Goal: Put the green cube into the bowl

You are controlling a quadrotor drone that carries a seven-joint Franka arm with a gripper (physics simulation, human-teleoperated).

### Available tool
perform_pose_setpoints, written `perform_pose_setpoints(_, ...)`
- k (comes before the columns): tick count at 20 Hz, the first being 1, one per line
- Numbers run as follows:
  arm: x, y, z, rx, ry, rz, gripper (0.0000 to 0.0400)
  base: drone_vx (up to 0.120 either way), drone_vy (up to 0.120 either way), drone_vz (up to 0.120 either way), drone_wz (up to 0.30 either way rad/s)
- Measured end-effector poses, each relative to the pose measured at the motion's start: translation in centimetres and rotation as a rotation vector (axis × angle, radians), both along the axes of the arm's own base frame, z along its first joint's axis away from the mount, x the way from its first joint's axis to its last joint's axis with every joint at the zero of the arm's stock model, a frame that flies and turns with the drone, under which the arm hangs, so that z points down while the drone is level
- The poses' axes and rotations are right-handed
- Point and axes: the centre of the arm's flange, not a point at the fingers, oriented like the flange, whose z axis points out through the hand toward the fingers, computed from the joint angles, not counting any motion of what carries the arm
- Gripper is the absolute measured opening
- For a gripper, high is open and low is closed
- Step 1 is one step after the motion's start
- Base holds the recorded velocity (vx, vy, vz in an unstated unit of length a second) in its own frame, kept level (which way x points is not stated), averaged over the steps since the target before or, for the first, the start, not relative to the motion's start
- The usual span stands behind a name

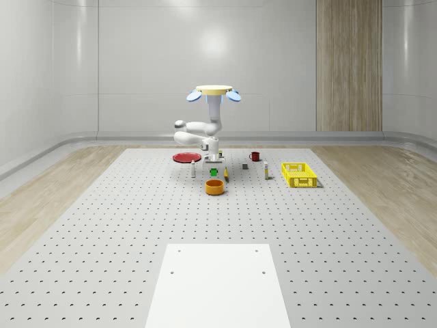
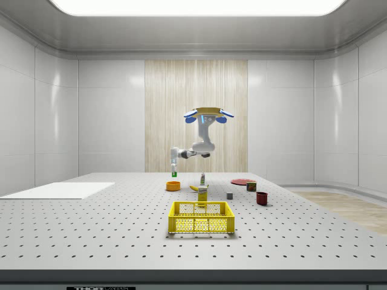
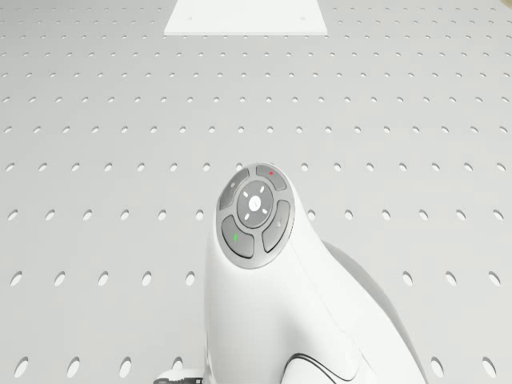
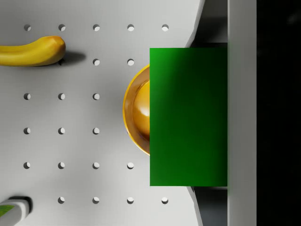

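- The end effector (image 1: 214,169) is closed on the green cube (image 4: 188,116), carrying it clear of the bench (image 1: 102,225); in the side view the cube hangs at the arm's tip, a little above the orange bowl (image 2: 173,186).
- In the wrist view the cube covers most of the bowl (image 4: 137,113), with only one side of the rim and inner wall showing past the cube's edge. Judged from that, the cube is over the bowl but may not be centred on it.
- To do the step well, I would bring the cube squarely over the bowl's middle, then lower it close to the rim before letting go, so it cannot bounce out or catch the rim.
- In the whole-scene view the cube sits just above the bowl (image 1: 215,186), which suggests a short move down may be needed.
- The drone (image 1: 214,91) hovers above the far part of the bench, over the cluster of small things; holding it steady during release matters.
- The banana (image 4: 32,51) lies on the bench near the bowl and apart from it; it should not interfere.
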Motion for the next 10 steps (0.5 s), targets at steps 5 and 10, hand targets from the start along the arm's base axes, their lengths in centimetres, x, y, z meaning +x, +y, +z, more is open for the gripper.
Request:
perform_pose_setpoints(5, 0.0, 0.0, 1.7, 0.0, 0.0, 0.0, 0.0251, 0.0, 0.0, 0.0, 0.0)
perform_pose_setpoints(10, 0.0, 0.0, 4.1, 0.0, 0.0, 0.0, 0.0251, 0.0, 0.0, 0.0, 0.0)
